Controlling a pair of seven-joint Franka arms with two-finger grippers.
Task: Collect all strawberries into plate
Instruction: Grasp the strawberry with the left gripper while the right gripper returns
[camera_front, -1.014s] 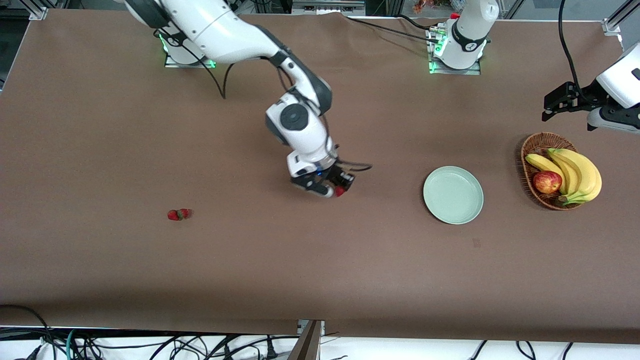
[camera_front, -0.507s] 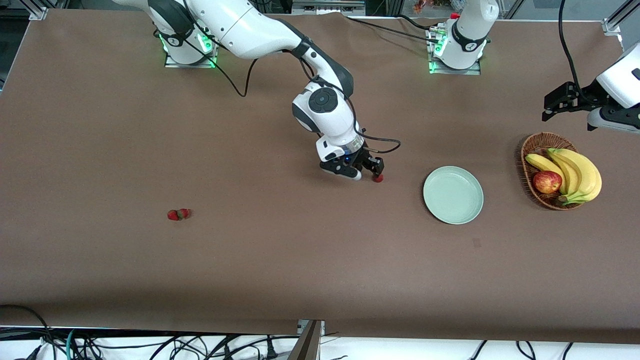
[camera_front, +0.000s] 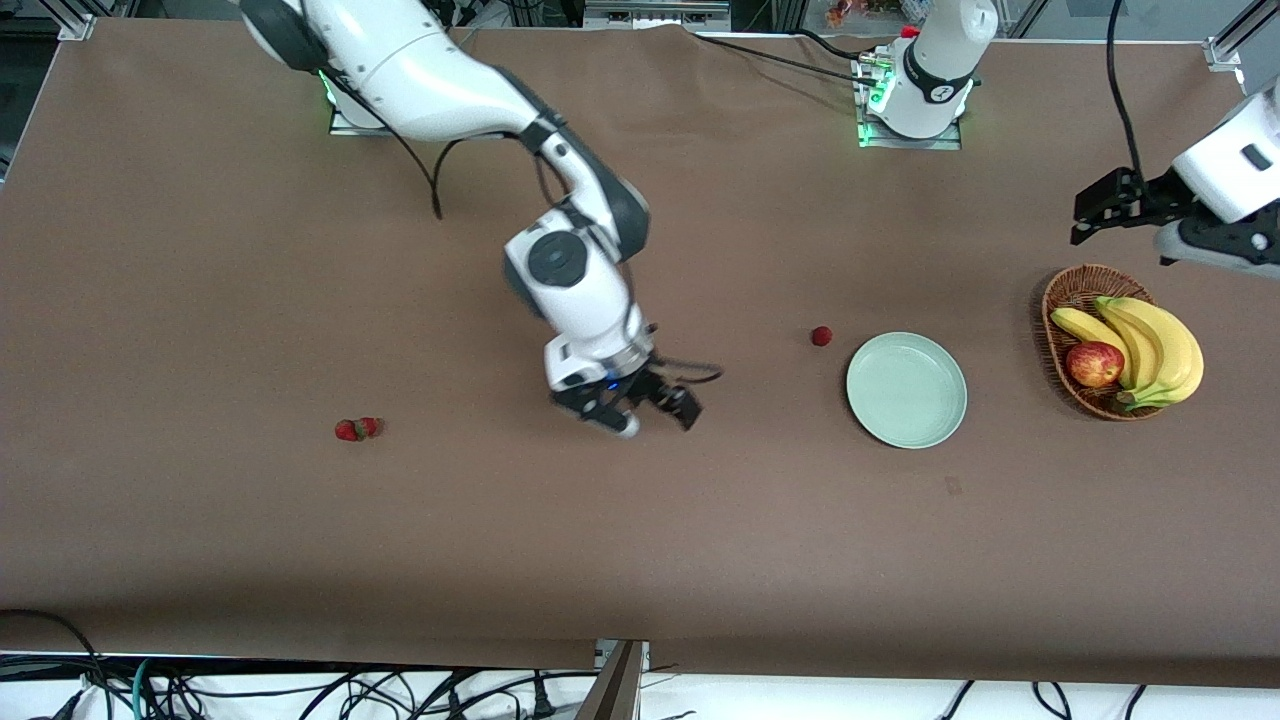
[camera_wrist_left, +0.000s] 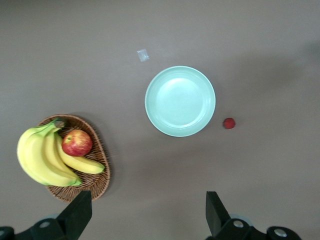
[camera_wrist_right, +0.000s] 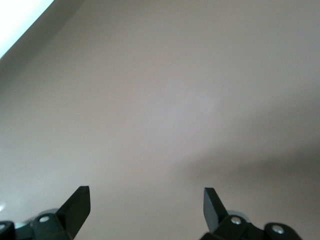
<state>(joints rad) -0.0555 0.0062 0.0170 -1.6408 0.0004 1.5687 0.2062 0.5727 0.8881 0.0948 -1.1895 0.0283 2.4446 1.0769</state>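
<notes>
One strawberry (camera_front: 821, 336) (camera_wrist_left: 229, 123) lies on the brown table just outside the rim of the pale green plate (camera_front: 906, 390) (camera_wrist_left: 180, 101), on the side toward the right arm's end. The plate has nothing in it. Two more strawberries (camera_front: 357, 429) lie touching each other toward the right arm's end of the table. My right gripper (camera_front: 655, 415) (camera_wrist_right: 146, 200) hangs open and empty over bare table between that pair and the plate. My left gripper (camera_front: 1090, 212) (camera_wrist_left: 147, 210) waits open and empty, high above the table near the basket.
A wicker basket (camera_front: 1070, 290) (camera_wrist_left: 95, 170) with bananas (camera_front: 1160, 345) and a red apple (camera_front: 1094, 363) stands beside the plate toward the left arm's end. A small pale scrap (camera_wrist_left: 142, 55) lies on the table near the plate, nearer the front camera.
My right gripper carried a strawberry toward the plate and opened. The berry now lies on the table beside the plate. The right arm has swung back toward its own end. The left gripper shifted slightly.
</notes>
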